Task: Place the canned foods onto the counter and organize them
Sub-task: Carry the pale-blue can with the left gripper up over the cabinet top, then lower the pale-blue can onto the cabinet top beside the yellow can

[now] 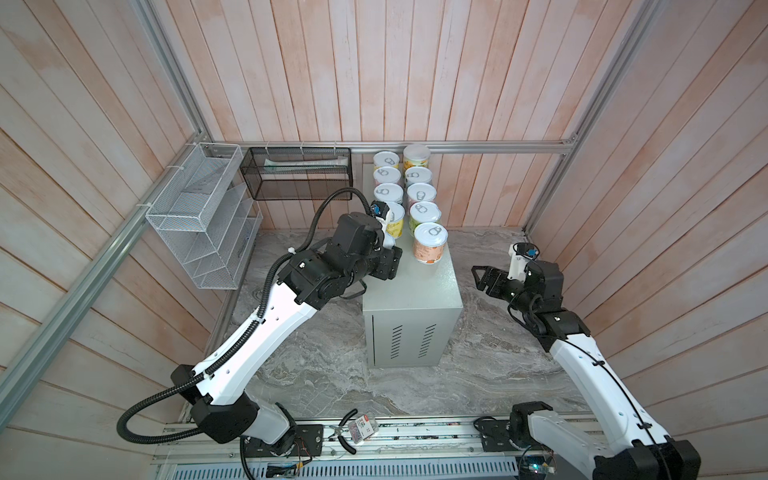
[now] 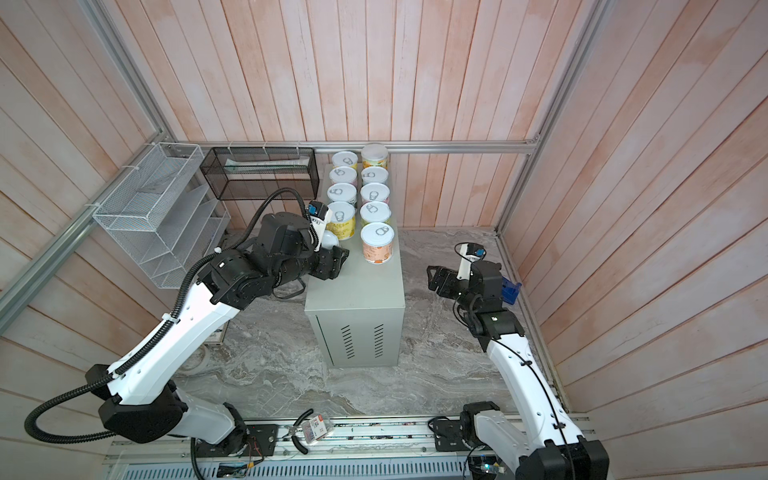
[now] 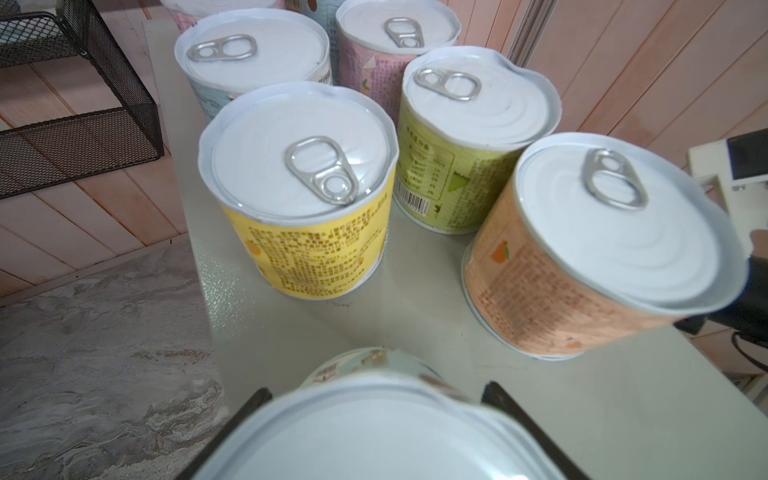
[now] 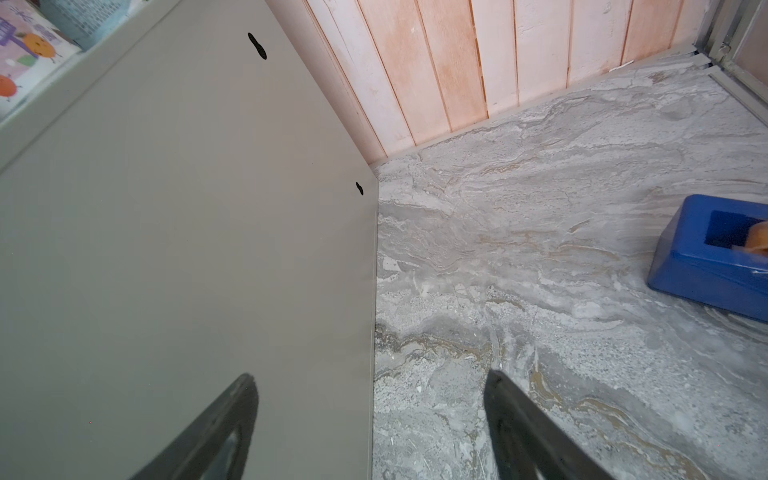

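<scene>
A two-armed robot is filling two rows of canned foods (image 1: 421,194) on the flat top of a tall grey-green metal cabinet, the worktop (image 1: 415,291). Nine tins stand upright there, five in the right row and four in the left. Both rows run from the far wall toward the near edge.

The step in hand appears to be placing the tenth and last tin. The left end effector (image 3: 376,395) grips a pale-blue tin (image 3: 374,440), with one dark finger on each side just below its lid. This tin sits over the open place at the near end of the left row. It is just nearer than the yellow tin (image 3: 307,249) and left of the orange tin (image 3: 561,282), apart from both. Whether its base touches the worktop cannot be told.

The next move likely calls for settling the tin flat, in line with the yellow one. The fingers would then spread and back away without brushing the neighbours. The worktop's left edge is close, so drift that way could tip the tin off.

The right end effector (image 4: 372,380) hangs low to the right of the cabinet, over the grey marble surface (image 4: 540,270). Its jaws are spread wide with nothing between them, well apart from every tin.
</scene>
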You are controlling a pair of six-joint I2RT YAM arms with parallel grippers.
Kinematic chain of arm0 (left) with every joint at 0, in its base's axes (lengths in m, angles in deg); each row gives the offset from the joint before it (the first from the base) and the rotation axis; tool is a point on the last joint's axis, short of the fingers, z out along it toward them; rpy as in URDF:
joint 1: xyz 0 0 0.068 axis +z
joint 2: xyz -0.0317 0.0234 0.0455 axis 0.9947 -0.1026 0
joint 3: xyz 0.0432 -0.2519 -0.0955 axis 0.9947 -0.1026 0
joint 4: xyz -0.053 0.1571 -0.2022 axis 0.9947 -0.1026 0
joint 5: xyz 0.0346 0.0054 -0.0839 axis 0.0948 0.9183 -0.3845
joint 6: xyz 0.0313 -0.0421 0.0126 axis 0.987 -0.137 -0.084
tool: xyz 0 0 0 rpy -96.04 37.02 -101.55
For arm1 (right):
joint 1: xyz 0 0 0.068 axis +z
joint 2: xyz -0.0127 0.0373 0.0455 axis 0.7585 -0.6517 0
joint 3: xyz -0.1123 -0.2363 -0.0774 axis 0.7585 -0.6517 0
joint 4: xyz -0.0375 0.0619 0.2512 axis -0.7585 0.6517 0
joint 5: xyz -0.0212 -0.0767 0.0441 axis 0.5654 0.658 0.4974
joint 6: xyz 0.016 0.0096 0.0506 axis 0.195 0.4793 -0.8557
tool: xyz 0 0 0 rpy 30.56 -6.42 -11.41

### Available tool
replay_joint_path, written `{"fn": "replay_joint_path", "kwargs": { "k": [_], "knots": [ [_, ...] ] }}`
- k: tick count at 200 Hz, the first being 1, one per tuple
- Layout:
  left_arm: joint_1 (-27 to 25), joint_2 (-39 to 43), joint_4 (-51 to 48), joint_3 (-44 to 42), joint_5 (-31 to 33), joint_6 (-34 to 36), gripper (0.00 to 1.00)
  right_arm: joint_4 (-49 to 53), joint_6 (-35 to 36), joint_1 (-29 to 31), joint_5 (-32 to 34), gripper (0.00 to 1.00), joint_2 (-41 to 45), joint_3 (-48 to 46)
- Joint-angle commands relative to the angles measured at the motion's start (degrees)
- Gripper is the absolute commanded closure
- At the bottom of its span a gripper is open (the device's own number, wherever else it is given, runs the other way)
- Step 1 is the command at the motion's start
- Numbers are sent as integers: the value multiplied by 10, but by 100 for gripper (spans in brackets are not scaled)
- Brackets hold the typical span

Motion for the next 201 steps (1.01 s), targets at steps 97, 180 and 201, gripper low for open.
{"fn": "replay_joint_path", "kwargs": {
  "k": [97, 180, 201],
  "knots": [
    [-2, 10, 70, 12, -14, 34, 7, -9, 2, -3, -22, 16, -7, -4],
    [-1, 120, 102, -26, 26, 57, 8, -10, -1, -3, -26, 16, -4, -2],
    [-1, 180, 144, -94, 24, 54, 16, -9, -1, -3, -27, 17, -4, -2]
  ]
}}
